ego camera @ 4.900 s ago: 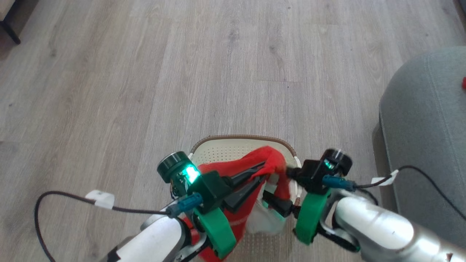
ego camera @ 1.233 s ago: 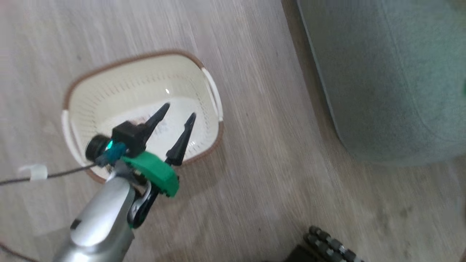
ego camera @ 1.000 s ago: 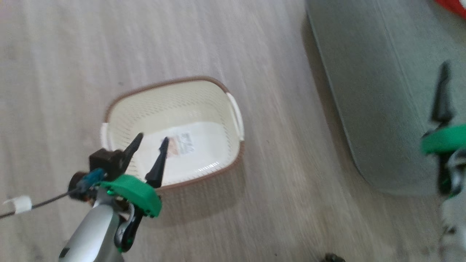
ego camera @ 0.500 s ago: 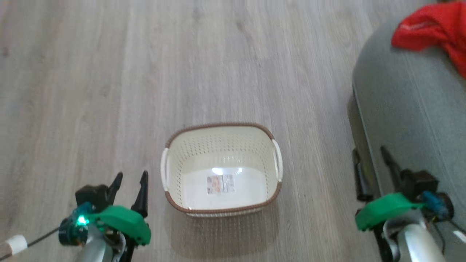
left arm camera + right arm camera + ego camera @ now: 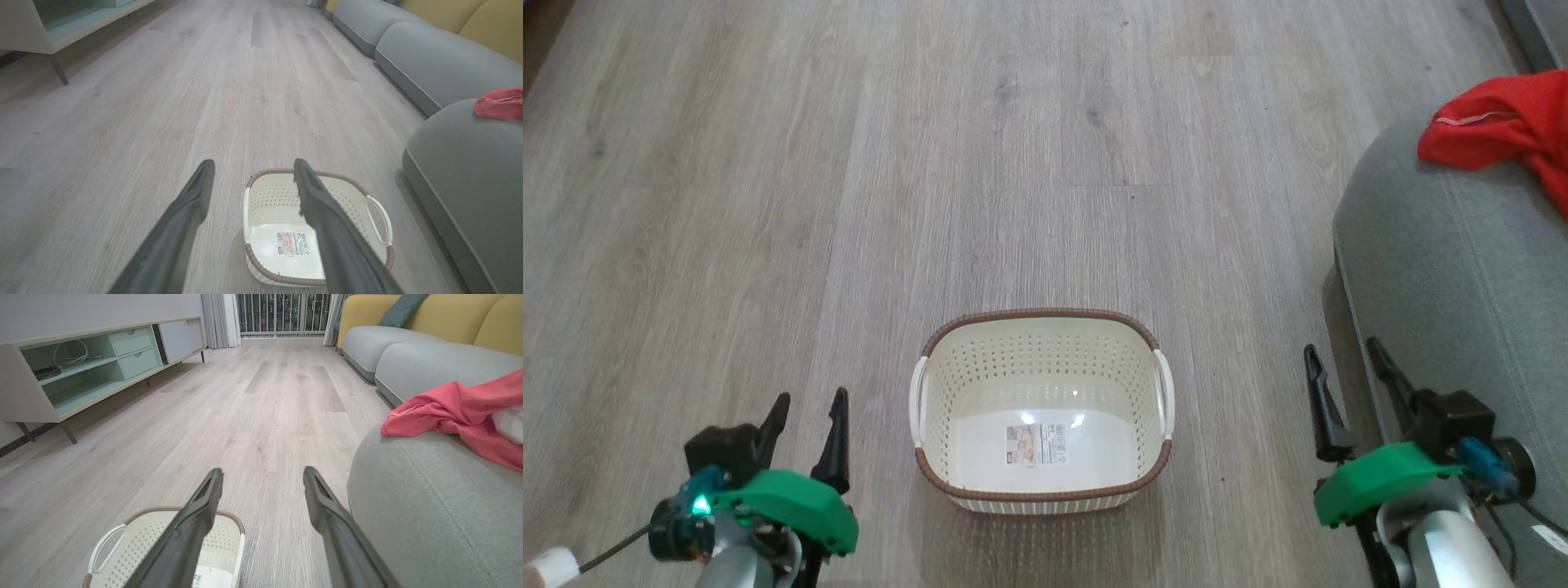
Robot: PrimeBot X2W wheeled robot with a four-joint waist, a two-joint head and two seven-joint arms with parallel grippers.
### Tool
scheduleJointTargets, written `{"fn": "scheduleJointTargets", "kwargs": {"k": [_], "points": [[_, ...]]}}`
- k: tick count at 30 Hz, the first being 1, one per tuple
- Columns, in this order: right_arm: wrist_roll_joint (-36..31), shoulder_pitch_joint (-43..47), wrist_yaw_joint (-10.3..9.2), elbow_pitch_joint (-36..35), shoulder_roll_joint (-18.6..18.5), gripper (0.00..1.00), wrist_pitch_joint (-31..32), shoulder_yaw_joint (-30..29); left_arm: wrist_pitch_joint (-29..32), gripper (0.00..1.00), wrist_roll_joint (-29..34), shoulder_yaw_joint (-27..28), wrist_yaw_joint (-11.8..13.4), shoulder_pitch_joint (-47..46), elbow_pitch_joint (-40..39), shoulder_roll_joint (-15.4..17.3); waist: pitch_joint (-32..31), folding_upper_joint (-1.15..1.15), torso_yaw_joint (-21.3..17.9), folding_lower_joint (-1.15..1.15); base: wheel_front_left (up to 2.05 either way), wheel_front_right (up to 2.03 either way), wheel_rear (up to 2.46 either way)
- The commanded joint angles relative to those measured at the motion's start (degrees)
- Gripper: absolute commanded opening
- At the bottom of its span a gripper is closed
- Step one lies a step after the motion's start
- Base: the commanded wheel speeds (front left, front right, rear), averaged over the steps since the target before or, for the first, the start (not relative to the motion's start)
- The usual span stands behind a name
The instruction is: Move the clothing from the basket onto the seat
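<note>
The soft bright red fabric clothing (image 5: 1494,135) lies crumpled on the large rounded grey upholstered seat (image 5: 1445,269), well apart from the small cream perforated plastic basket (image 5: 1041,314), which stands on the wooden floor (image 5: 1013,163) between the left end effector (image 5: 811,396) and the right end effector (image 5: 1341,346), both with fingers parted and gripping nothing. By that lie the task looks done; the fabric seems light, limp and apt to trail, so any regrasp should pinch a raised fold near the heap's middle.
</note>
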Motion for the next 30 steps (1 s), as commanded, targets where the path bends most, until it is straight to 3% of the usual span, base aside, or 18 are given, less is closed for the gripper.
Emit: {"fn": "scheduleJointTargets", "kwargs": {"k": [1,2,7,30], "points": [[-0.8,-0.5,-0.02,-3.0,0.0,1.0,-0.4,0.7,-0.6,1.0,0.9,2.8,-0.6,-1.2,-2.8,0.2,0.0,0.0,0.1,0.01,0.0,0.0,0.0],[-0.4,0.1,0.0,-1.0,0.0,0.0,0.0,-0.4,0.0,0.0,0.7,0.8,-0.5,0.1,-0.8,-0.3,0.0,0.0,0.1,0.01,0.0,0.0,0.0],[0.2,1.0,0.0,2.0,0.1,0.0,0.2,-0.4,0.5,0.0,0.2,0.8,-0.4,1.3,1.7,-0.4,-0.1,0.0,0.1,0.01,0.0,0.0,0.0],[16.3,0.7,0.0,0.4,0.1,0.0,4.1,-1.1,4.3,0.0,-14.0,2.3,-0.8,1.4,-1.5,-0.5,-0.4,0.0,-0.3,0.01,0.0,0.0,0.0]]}}
